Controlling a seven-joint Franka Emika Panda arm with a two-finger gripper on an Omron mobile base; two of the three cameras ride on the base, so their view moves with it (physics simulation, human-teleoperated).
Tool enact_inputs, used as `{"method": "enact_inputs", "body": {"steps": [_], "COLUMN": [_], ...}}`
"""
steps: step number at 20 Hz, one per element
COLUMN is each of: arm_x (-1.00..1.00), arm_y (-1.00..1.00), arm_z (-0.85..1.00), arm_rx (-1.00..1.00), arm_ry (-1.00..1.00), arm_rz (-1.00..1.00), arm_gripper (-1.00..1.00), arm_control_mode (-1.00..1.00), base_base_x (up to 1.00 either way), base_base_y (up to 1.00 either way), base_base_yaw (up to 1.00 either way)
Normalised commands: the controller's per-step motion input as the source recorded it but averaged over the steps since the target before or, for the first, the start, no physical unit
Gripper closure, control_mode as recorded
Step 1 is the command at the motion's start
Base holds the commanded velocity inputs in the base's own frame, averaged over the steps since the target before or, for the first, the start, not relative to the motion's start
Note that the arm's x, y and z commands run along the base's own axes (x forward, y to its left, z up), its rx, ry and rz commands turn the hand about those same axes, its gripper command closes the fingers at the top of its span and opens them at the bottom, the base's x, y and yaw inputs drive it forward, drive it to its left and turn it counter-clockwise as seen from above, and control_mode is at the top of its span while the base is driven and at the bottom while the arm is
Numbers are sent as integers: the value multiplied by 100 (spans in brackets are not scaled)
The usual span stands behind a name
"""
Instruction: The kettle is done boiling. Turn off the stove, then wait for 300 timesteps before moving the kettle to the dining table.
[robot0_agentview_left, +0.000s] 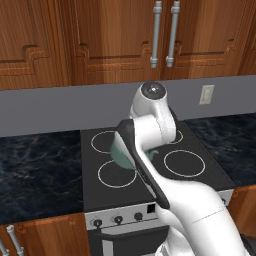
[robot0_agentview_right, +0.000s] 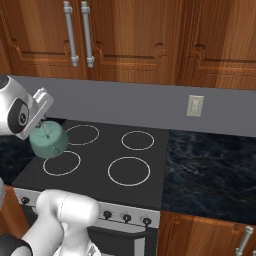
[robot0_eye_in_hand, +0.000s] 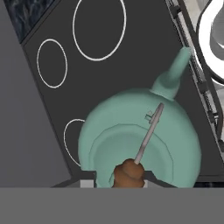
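The two-finger gripper is pinched on the thin arched handle of the squat teal-green kettle, held above the left side of the black glass stove. The spout is revealed in the hand view, whereas the left base view has the kettle mostly hidden behind the bent white arm.

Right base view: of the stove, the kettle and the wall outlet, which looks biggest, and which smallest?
Largest to smallest, as they look in that view:
1. The stove, by far the widest.
2. The kettle, held up nearer the camera, so it may look bigger than it is.
3. The wall outlet, farther back.
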Motion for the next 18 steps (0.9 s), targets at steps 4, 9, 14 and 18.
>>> {"method": "enact_inputs", "body": {"steps": [4,9,14,18], "arm_x": [-46,-32,-37,-24], "arm_y": [-12,-7,-15,-8], "arm_z": [30,12,13,4], "arm_rx": [1,2,5,3], "arm_ry": [0,0,0,0], "arm_rz": [-6,-2,-1,0], "arm_gripper": [100,100,100,100], "arm_control_mode": [-100,-100,-100,-100], "base_base_x": [0,0,0,0], "base_base_y": [0,0,0,0], "base_base_yaw": [0,0,0,0]}}
